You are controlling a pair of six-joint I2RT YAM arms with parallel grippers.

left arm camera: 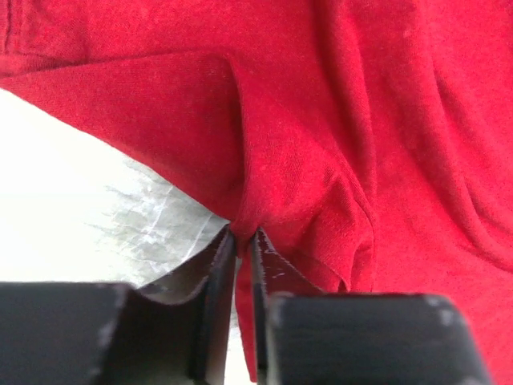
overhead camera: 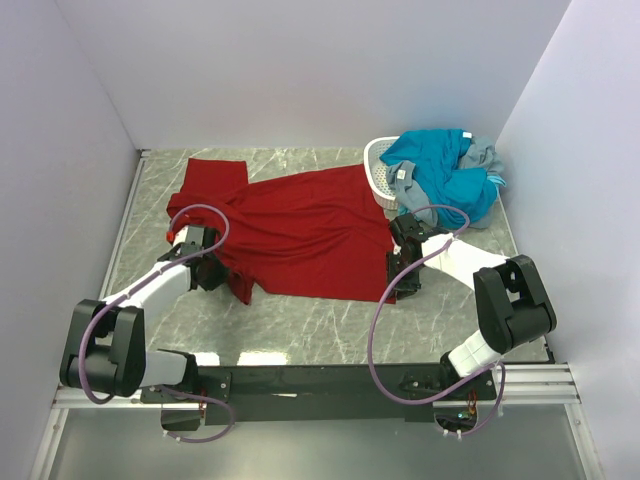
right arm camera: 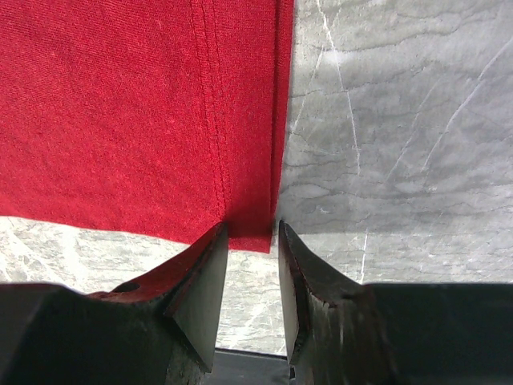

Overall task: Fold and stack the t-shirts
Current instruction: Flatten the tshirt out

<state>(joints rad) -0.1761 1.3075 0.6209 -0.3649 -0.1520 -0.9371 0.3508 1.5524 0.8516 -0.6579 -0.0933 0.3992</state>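
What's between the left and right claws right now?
The dark red t-shirt spans the whole stretch, left claw to right claw; seen in the top view.

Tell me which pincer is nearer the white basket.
Right. The right pincer sits at the red t-shirt hem corner, a little to the near side of the white basket. The left pincer pinches the shirt's opposite end, the whole shirt away.

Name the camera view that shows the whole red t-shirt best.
Top external: the red t-shirt lies spread across the table, nearly all visible. Left wrist shows only a bunched fold pinched by the left pincer; right wrist shows only a hemmed corner at the right pincer.
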